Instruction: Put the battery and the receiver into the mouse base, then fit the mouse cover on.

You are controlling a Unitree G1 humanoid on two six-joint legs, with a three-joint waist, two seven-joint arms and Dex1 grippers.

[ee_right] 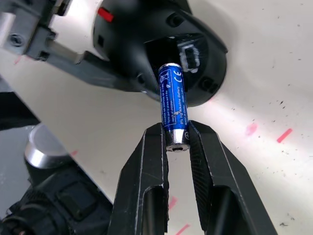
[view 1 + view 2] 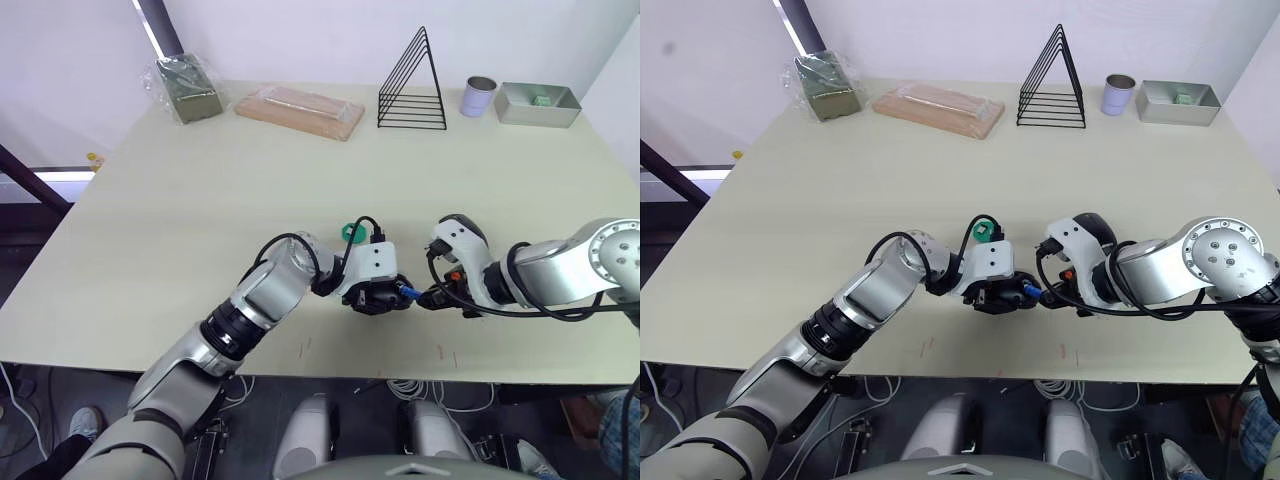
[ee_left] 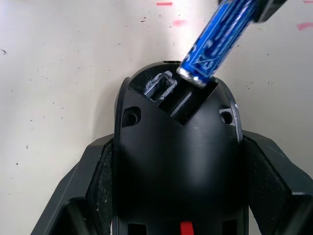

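Fingers of the right gripper (image 1: 177, 142) pinch blue cylindrical battery (image 1: 173, 108) at black oval mouse base's (image 3: 178, 161) slot; left gripper (image 3: 178, 181) clamps that base.

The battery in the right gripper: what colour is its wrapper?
Blue with white print and a metal end; the battery shows best in the right wrist view.

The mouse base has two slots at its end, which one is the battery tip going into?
The battery tip sits at the larger plain dark slot of the mouse base, not the smaller pale-rimmed square slot beside it.
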